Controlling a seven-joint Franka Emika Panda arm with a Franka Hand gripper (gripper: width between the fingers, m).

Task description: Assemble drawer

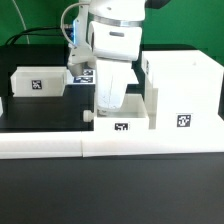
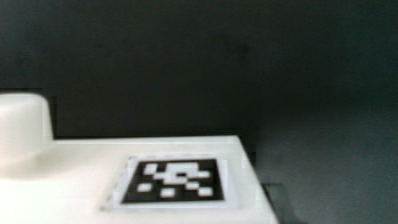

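A small white open-top tray (image 1: 120, 120) with a tag on its front sits in the middle, against the low white wall. My gripper (image 1: 108, 100) reaches down at the tray's rear part, on the exterior view's left side; whether the fingers touch or hold its wall is hidden. The tall white casing (image 1: 185, 88) stands just to the exterior view's right of this tray. A second tray (image 1: 40, 83) lies apart at the exterior view's left. The wrist view shows a white tagged face (image 2: 175, 180) close up, with a white knob (image 2: 22, 130) beside it.
The long low white L-shaped wall (image 1: 110, 143) runs along the front of the dark table. The marker board (image 1: 84, 74) lies behind the arm. Dark table (image 2: 231, 70) fills most of the wrist view.
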